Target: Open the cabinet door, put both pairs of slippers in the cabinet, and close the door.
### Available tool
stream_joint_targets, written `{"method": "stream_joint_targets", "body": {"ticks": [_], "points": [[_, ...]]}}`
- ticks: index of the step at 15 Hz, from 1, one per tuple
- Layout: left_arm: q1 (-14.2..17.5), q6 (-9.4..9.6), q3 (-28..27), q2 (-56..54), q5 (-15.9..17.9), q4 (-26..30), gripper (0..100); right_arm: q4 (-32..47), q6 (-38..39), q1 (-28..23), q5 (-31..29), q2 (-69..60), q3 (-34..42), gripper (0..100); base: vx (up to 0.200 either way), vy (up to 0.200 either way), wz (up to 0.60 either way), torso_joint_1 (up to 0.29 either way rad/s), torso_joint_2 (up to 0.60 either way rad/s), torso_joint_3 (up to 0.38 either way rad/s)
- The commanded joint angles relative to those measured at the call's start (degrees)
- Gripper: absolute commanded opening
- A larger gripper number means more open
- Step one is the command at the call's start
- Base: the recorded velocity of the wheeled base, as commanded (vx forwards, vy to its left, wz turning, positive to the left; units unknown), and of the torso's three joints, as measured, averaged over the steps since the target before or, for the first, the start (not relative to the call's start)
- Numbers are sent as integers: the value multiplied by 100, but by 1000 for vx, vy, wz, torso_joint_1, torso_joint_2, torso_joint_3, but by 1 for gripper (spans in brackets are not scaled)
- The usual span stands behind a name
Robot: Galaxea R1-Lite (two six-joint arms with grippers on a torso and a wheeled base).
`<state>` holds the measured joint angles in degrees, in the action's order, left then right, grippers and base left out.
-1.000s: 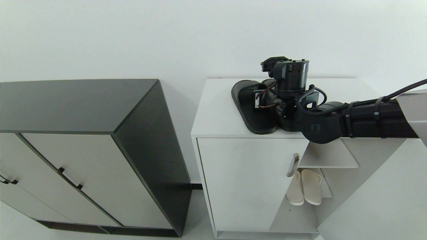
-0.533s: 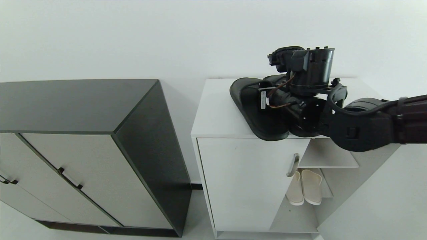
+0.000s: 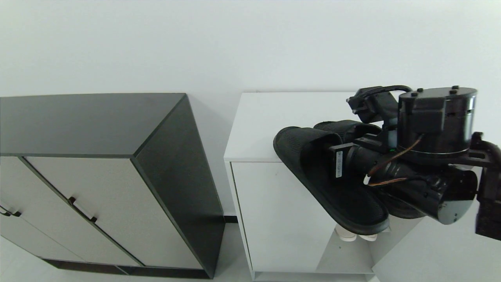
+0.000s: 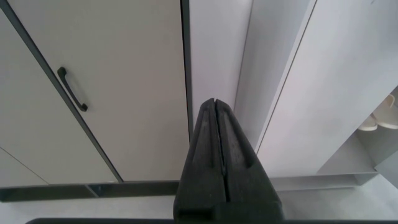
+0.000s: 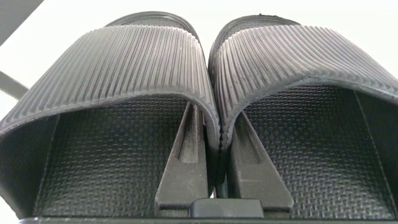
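Right gripper (image 3: pixel 344 158) is clamped on the black slippers (image 3: pixel 332 188), which I hold side by side and tilted, in the air in front of the white cabinet (image 3: pixel 266 129). The ends of the white slippers (image 3: pixel 358 237) show beneath them, inside. A dark cabinet (image 3: pixel 90 121) stands to the left.

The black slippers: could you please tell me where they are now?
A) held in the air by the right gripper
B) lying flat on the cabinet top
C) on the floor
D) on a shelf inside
A: the right gripper pinches both black slippers by their straps, in front of the white cabinet.
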<state>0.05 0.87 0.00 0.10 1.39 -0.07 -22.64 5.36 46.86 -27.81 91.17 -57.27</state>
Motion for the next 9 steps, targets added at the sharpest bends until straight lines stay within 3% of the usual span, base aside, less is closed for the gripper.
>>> {"method": "stream_joint_targets", "body": {"ticks": [1,9], "points": [[4,1,0,-1,2,-1,0,-4,17,69,3,-328,172,0,0,0,0,0,0,0],[4,1,0,8,2,-1,0,-65,17,95,-5,-284,313,0,0,0,0,0,0,0]]}}
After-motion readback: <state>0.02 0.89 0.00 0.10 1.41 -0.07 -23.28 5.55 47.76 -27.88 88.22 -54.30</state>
